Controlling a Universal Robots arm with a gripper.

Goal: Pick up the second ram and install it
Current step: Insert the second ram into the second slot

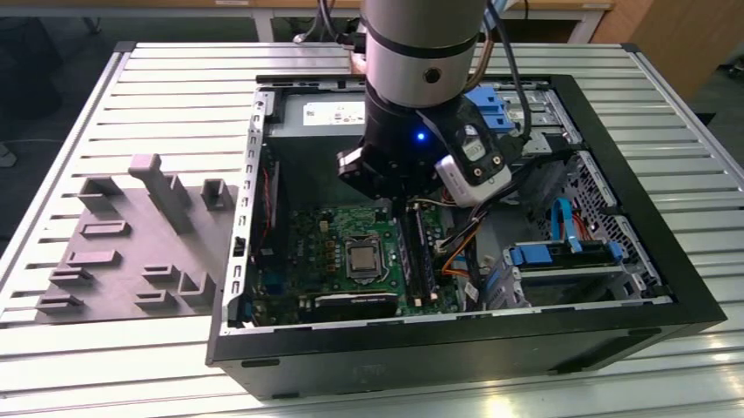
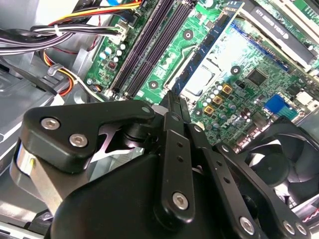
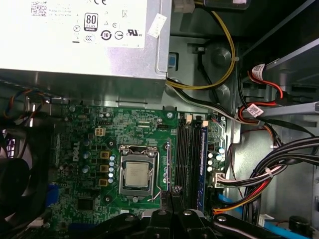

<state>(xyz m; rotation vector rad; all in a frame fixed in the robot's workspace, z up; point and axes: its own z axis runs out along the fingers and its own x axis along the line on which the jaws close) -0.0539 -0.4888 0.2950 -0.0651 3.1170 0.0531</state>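
Inside the open computer case (image 1: 651,287) on the slatted table (image 1: 174,70): one robot arm (image 1: 421,52), reaching down over the green motherboard (image 1: 337,235).

Hand (image 2: 172,102): black linkage fingers drawn nearly together, clamped on the top edge of the second ram (image 2: 173,100), a thin dark strip held upright between the tips. In the first wrist view the same strip (image 3: 176,191) stands on edge just above the fingers, beside the long memory slots (image 3: 187,159).

Memory slots: one already carries a blue-edged module (image 3: 203,164); the held strip sits at the side toward the processor socket (image 3: 137,175). Whether it touches a slot cannot be told.

Surroundings in the case: power supply (image 3: 79,35) with label; bundles of black, yellow, red and orange cables (image 3: 279,164) crowding close to the slots; black fan (image 2: 279,164) away from the fingers, beyond the processor socket; blue drive-bay clips (image 1: 546,254).

Outside the case, at the exterior view's left: grey plastic fixture (image 1: 139,252) with uprights, well apart from the arm.
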